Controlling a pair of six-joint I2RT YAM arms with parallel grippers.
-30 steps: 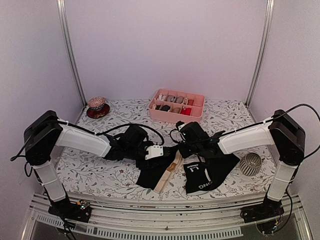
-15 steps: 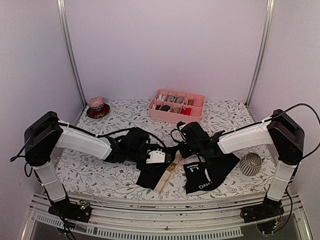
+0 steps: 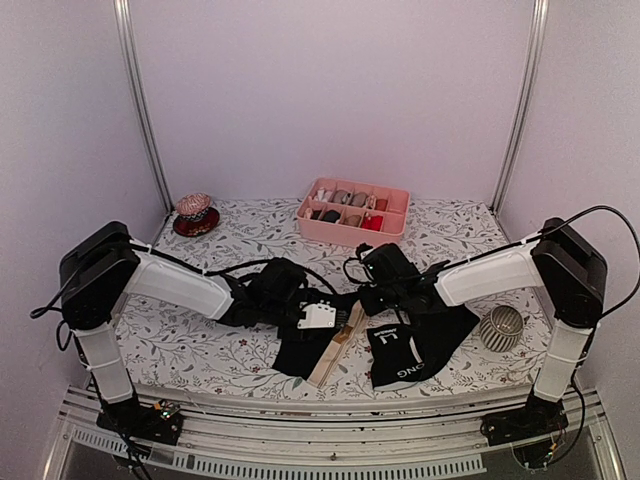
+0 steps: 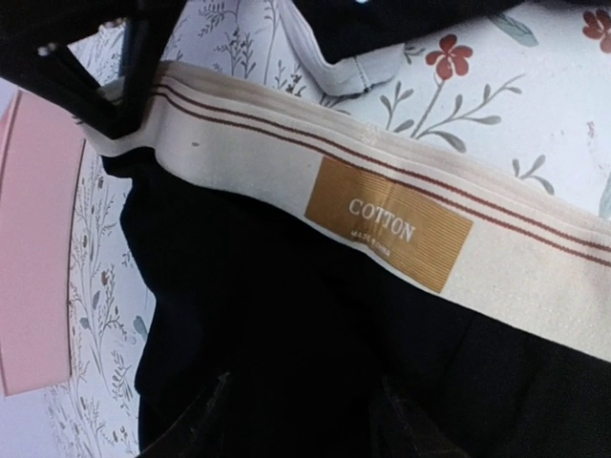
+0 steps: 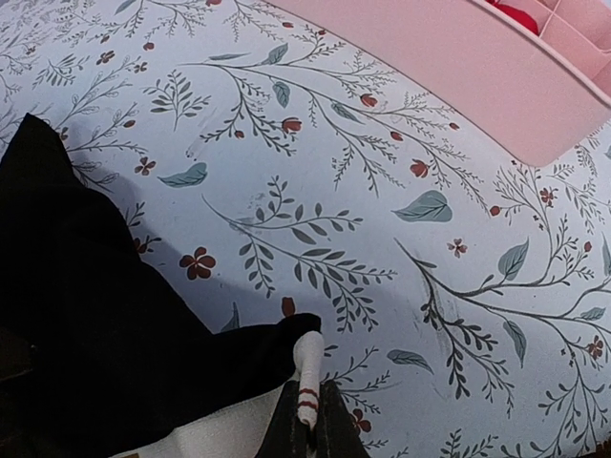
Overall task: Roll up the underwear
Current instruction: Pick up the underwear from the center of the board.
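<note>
We see the beige-banded brief (image 3: 300, 352) spread out near the front of the table (image 3: 200, 345), a little left of centre. Its waistband (image 4: 535, 258) runs as a pale strip along its right side and carries a tan label (image 4: 387, 224) reading COTTON. The right gripper (image 5: 305, 412) has its fingers pinched together on the far end of that waistband; in the right wrist view a short beige tab with red stripes stands between the closed tips. The left gripper (image 3: 322, 322) hangs low over the black cloth of the same brief, close to the waistband. Its fingers are dark against dark fabric, so we cannot tell how wide they stand or whether they are moving, but they are not holding anything. Just beside it, to the right, lies the lettered brief (image 3: 400, 358), black with white letters. Farther out, a pink tray (image 3: 340, 232) sits at the back centre, a grey ribbed ball (image 3: 500, 327) sits at the right, and a red object on a dark dish (image 3: 193, 210) sits at the back left.
</note>
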